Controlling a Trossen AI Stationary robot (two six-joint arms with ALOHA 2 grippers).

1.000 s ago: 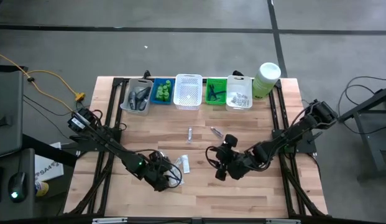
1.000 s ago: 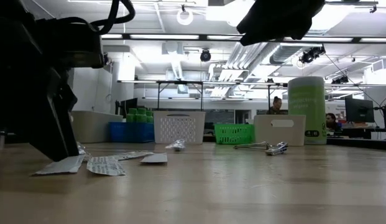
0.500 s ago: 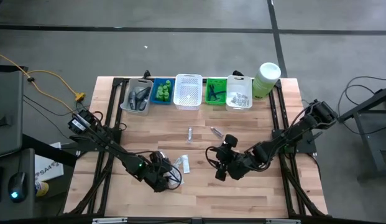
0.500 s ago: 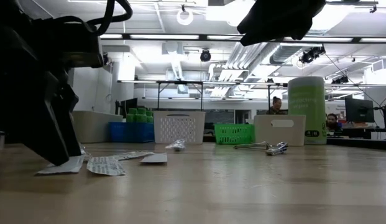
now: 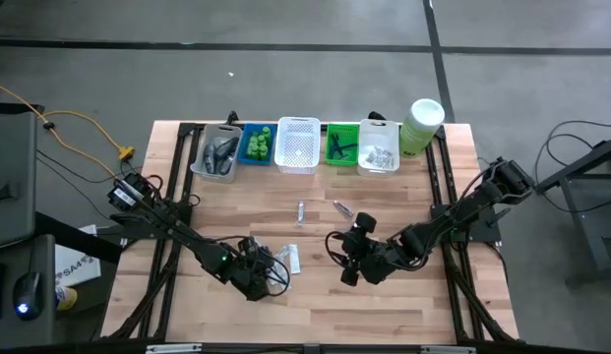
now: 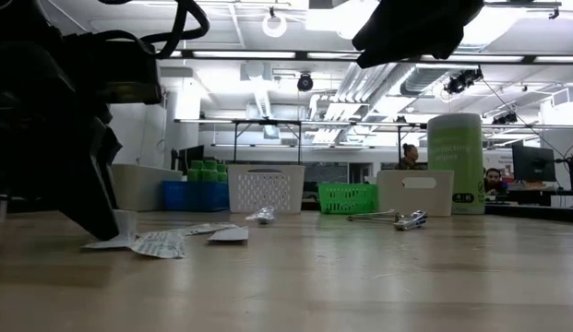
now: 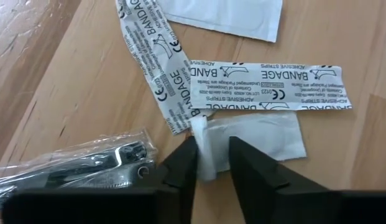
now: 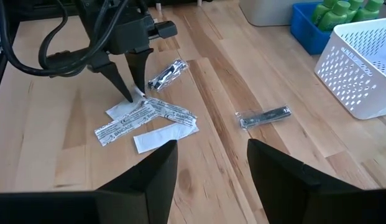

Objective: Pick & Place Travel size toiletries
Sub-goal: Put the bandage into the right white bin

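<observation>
Left wrist view: the left gripper (image 7: 211, 155) pinches the raised edge of a blank white sachet (image 7: 255, 140). Touching that sachet lie two printed bandage strips (image 7: 267, 87), crossed; just beyond them is a second blank sachet (image 7: 220, 15), and beside the gripper one wrapped nail clipper. Well beyond this sachet pile, the right gripper (image 8: 208, 162) hovers, fingers apart and empty. Five baskets (image 5: 296, 144) line the far edge.
</observation>
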